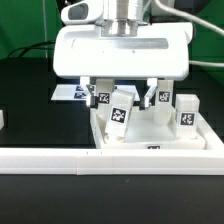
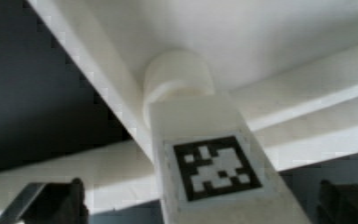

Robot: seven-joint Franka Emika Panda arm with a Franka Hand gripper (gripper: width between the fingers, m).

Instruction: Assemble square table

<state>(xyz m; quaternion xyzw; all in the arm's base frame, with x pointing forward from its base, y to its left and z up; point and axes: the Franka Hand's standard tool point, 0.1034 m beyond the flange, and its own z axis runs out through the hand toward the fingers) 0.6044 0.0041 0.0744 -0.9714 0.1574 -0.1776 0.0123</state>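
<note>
Three legs at least stand in the tabletop point(image 1: 150, 140), you see.
Your claw point(image 1: 123, 100) hangs wide above the middle leg point(image 1: 121, 113), gripping nothing; remaining legs unclear.

Exterior faces pincer point(image 1: 122, 98) closely; wrist, blurry, perhaps shares leg point(image 2: 202, 140).

The pincer point(image 1: 124, 100) hangs with jaws spread above a tilted tagged leg point(image 1: 121, 112) on the square tabletop point(image 1: 150, 139), beyond a long white rail point(image 1: 100, 157).
</note>
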